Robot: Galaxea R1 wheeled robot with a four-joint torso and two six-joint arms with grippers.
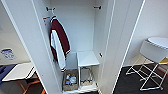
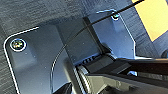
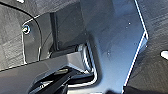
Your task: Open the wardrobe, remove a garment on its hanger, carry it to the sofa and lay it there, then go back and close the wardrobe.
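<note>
The wardrobe [image 1: 82, 30] stands open straight ahead in the head view, its left door [image 1: 25, 50] and right door [image 1: 122, 45] swung out toward me. Inside, a maroon jacket with white sleeves [image 1: 58, 42] hangs at the left from a hook near the top. A white shelf box [image 1: 86, 58] sits lower right inside. On the wardrobe floor a basket [image 1: 70, 80] holds small items. Both wrist views look down past the robot's own dark plate onto dark carpet.
A white round stool on thin wire legs [image 1: 153, 50] stands to the right of the wardrobe on dark carpet. A low white table [image 1: 18, 71] with orange legs is at the left, behind the open door. A yellow floor patch [image 2: 152, 17] lies beside the base.
</note>
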